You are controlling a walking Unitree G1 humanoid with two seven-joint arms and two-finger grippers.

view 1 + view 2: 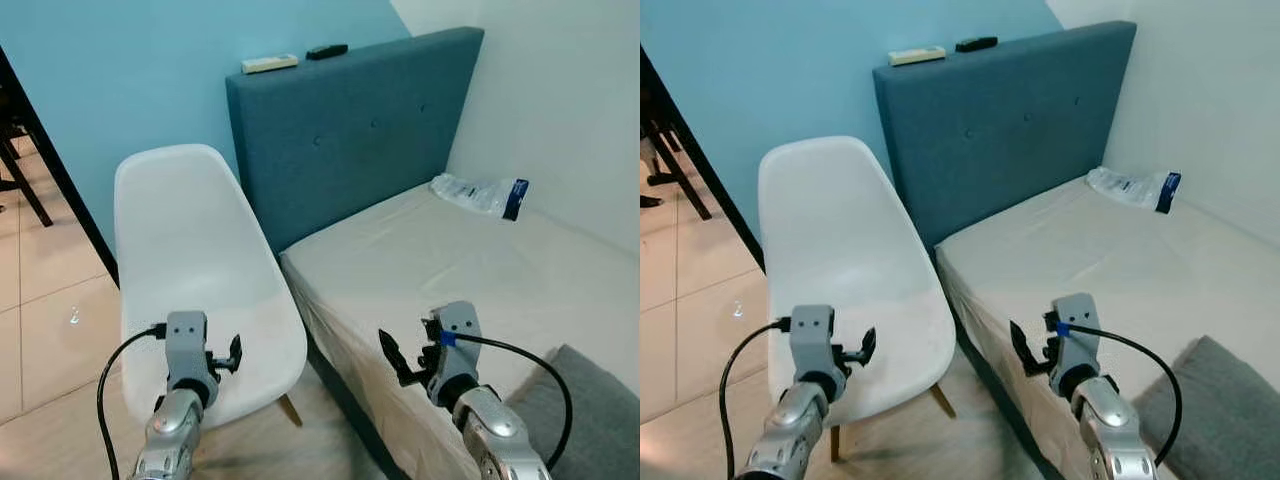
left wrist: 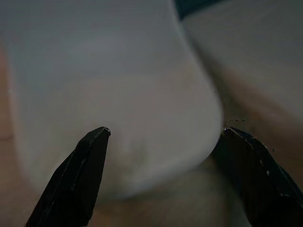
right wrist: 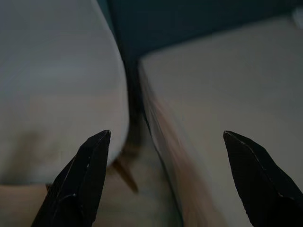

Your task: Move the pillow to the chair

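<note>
Both pincers are released and grasp nothing: left pincer [image 1: 222,358] over the white chair [image 1: 190,250], right pincer [image 1: 400,358] over the bed [image 1: 450,260]. The grey pillow [image 1: 585,400] lies on the bed, to the right of the right pincer. Recommended: turn toward it and grasp it two-handed.

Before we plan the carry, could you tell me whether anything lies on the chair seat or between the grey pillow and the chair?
Nothing visible does. The white chair has a bare seat, and the grey pillow lies on the bed beside it. The right gripper hangs open between them.
</note>
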